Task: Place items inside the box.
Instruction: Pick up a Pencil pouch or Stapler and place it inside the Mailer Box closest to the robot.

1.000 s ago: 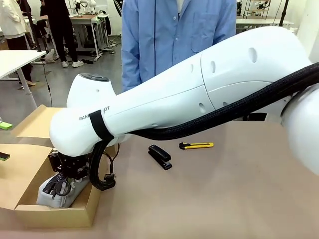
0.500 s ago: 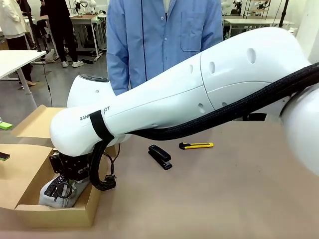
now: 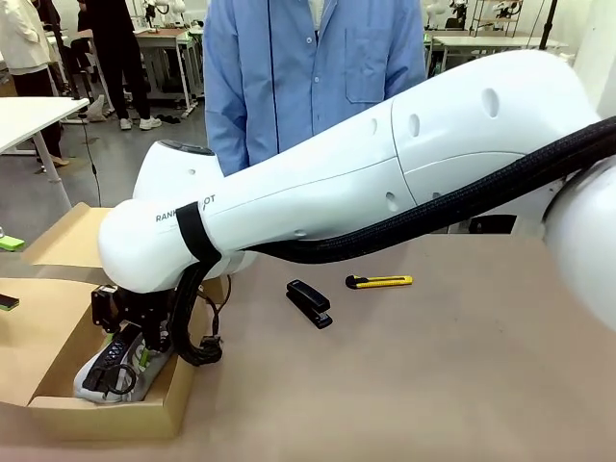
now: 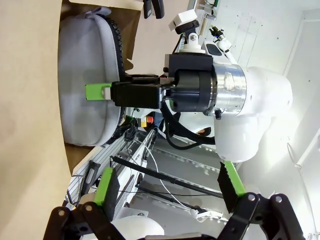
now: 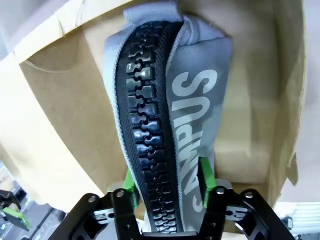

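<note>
- The room [image 3: 115, 58] was a workshop, with other work tables [image 3: 24, 115] and people standing well beyond the box.
- The table [image 3: 433, 385] under the box was covered in plain brown. A person [image 3: 308, 67] in a blue coat stood at its far side, beyond the box.
- The right arm [image 3: 385, 183] reached across the middle and down into the box.
- The box [image 3: 106, 416] was brown cardboard with its flaps folded out, sitting at the robot's left end of the table.
- The pencil case [image 5: 165, 115] was grey, with a fat black zip and pale lettering. It was down inside the box, and I could not tell whether it rested fully on the bottom.
- The right gripper [image 5: 167, 180] was inside the box too, its green pads pressed against either side of the case. It looked to me like the case was placed but not let go.
- The left gripper [image 4: 167, 185] looked at the box from the side, jaws wide apart with nothing between them.
- A black stapler [image 3: 309, 302] lay on the table to the right of the box, untouched.
- A yellow knife [image 3: 378, 281] lay further right of the box, just past the stapler.
- By my reckoning one item was nearly in, and those two were left to pack.
</note>
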You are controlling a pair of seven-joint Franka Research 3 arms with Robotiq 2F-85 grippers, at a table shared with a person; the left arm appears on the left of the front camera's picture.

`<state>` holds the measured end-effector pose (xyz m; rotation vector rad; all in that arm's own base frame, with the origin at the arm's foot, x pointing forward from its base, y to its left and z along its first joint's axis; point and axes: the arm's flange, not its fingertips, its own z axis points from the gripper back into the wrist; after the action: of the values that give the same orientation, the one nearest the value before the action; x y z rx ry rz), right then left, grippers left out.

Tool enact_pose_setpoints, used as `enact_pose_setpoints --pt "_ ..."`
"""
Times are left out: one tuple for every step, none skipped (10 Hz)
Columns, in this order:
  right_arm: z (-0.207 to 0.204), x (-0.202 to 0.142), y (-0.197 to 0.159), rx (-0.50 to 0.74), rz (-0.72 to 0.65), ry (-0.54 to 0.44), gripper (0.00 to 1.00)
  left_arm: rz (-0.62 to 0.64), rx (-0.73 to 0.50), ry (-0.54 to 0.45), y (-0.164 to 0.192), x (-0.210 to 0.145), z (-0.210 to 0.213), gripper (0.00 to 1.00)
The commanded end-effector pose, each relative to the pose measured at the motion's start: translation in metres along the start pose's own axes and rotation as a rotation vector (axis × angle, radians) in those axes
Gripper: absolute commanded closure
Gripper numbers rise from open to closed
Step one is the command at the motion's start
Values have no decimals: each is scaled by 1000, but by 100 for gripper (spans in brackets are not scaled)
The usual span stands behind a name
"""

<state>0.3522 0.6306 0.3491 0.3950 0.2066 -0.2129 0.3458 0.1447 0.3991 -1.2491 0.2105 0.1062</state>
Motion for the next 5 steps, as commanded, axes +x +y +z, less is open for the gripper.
enact_pose_setpoints --pt "7 -1 -6 34 21 50 2 -18 3 15 1 -6 1 0" --pt "7 -1 -6 34 26 56 0 -18 3 15 1 -6 1 0" --pt "11 -1 -7 45 36 69 0 -18 3 15 1 -6 1 0" --pt "20 -3 -10 43 47 67 0 -18 3 15 1 -6 1 0" --pt "41 -6 -18 67 76 60 0 -18 3 15 1 -6 1 0"
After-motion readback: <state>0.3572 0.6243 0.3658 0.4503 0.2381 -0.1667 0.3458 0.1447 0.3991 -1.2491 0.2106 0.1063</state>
